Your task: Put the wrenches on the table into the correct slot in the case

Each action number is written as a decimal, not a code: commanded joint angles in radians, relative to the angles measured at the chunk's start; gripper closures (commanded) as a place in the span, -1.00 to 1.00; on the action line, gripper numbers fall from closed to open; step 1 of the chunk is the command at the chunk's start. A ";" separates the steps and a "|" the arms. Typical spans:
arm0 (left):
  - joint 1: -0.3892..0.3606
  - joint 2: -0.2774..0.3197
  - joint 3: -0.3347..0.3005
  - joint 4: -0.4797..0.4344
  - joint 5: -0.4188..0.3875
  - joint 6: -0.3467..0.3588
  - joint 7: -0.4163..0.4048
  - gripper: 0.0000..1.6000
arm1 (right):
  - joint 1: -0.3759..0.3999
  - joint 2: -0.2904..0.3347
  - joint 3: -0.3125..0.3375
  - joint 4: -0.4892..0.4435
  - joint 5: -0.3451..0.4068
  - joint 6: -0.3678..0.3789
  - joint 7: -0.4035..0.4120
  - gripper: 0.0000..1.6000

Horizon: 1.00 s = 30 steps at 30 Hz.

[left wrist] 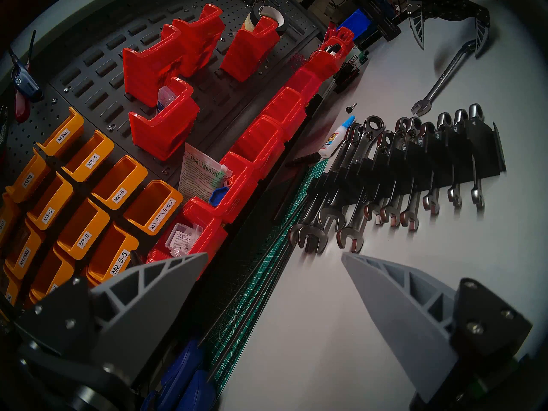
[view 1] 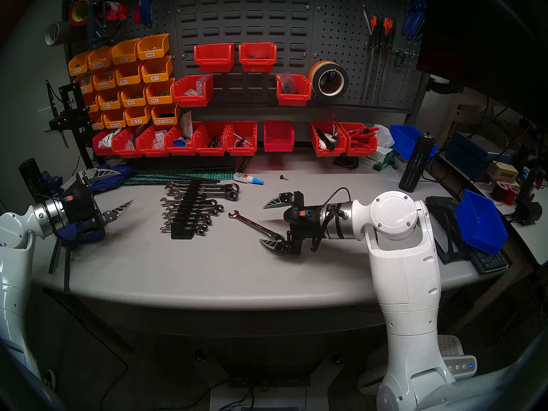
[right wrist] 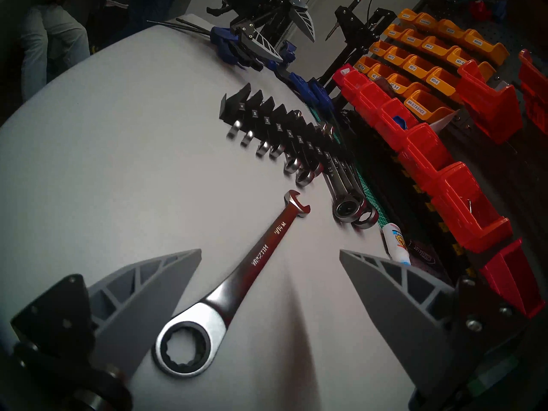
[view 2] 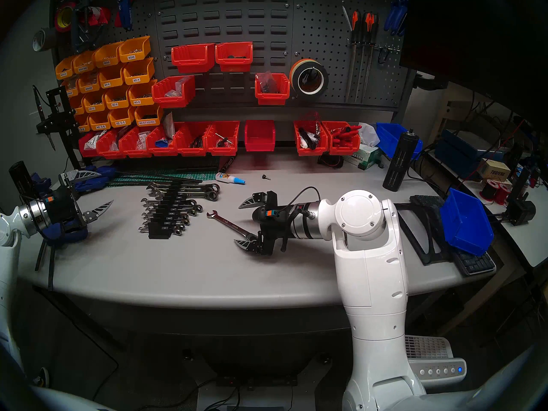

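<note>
Grey table: wrench, rack

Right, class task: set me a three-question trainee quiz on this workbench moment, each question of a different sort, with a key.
1. True or false: the right gripper is clamped on the loose wrench.
2. Which end of the loose wrench lies nearest the rack? A) ratchet ring B) open jaw
3. Fill in: the glue bottle lies on the ____.

Key
1. False; its jaws stand open, with the ring end between them.
2. B
3. table
</note>
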 commanded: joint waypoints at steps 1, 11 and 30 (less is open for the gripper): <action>-0.020 0.013 -0.018 -0.012 -0.012 0.001 0.006 -1.00 | 0.004 -0.006 0.014 -0.019 -0.002 -0.003 -0.020 -1.00; -0.020 0.013 -0.018 -0.012 -0.012 0.001 0.006 -1.00 | 0.008 -0.007 0.020 -0.002 -0.035 -0.028 -0.050 -1.00; -0.020 0.013 -0.018 -0.012 -0.012 0.001 0.006 -1.00 | 0.005 -0.012 0.007 0.024 -0.100 -0.071 -0.116 -1.00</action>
